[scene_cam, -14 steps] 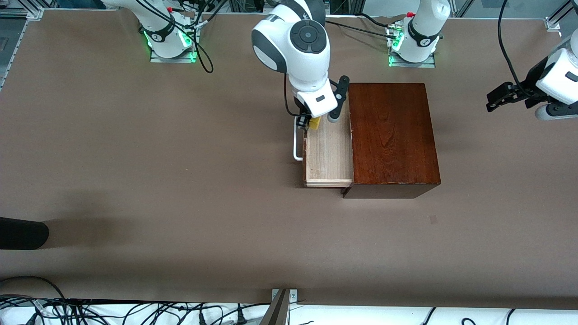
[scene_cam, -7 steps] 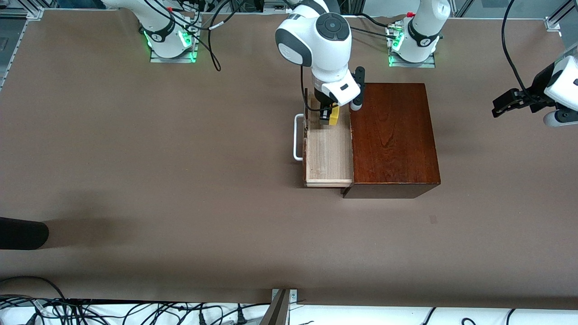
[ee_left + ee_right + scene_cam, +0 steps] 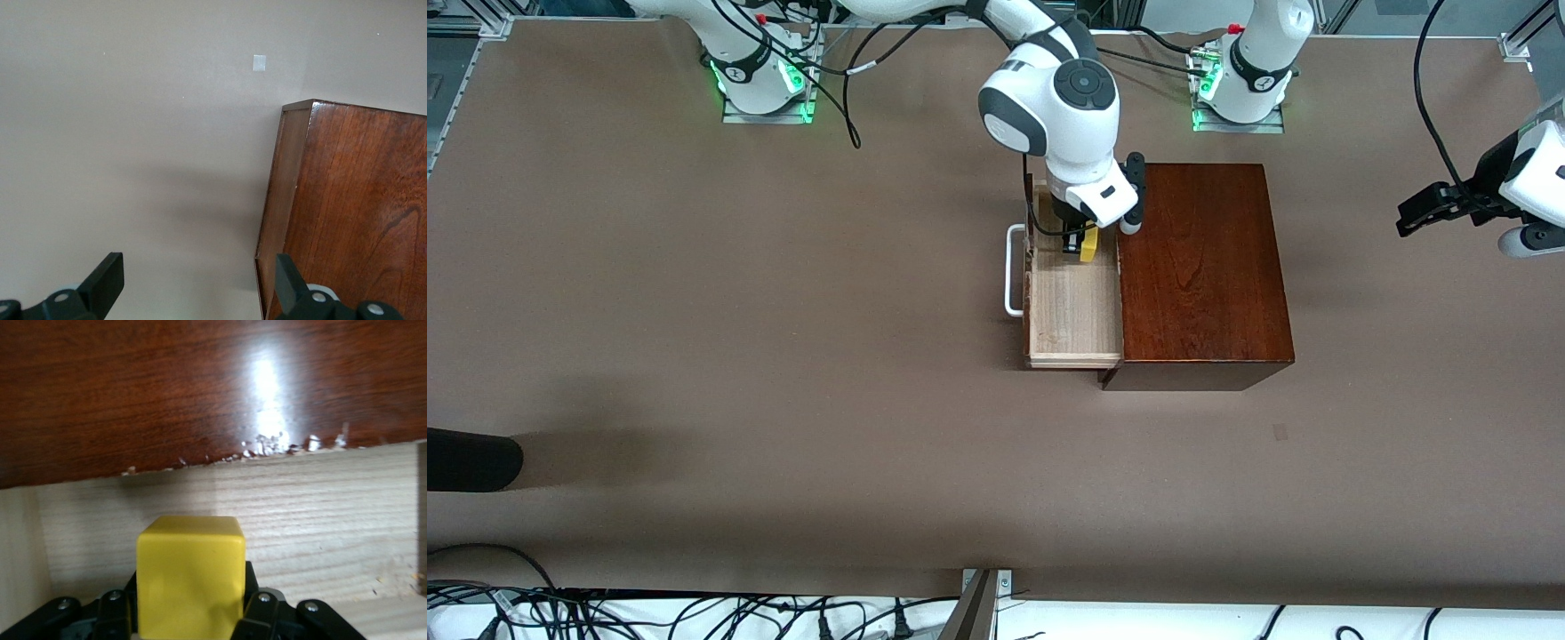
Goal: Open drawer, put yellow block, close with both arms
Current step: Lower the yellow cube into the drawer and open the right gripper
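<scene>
Over the open drawer (image 3: 1074,307), right gripper (image 3: 1079,245) points down, jaws clenching the yellow block (image 3: 1089,244); left gripper (image 3: 1427,206) waits, released.

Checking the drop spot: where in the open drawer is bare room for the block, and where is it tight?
The drawer floor is bare from the right gripper, shut on the yellow block, down to its camera-side wall. It is tight by the wooden box edge. The left gripper waits open, off the box's end.

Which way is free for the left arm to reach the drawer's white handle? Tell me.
Probably none directly: the left pincer hangs open past the box, which stands between it and the handle.
</scene>
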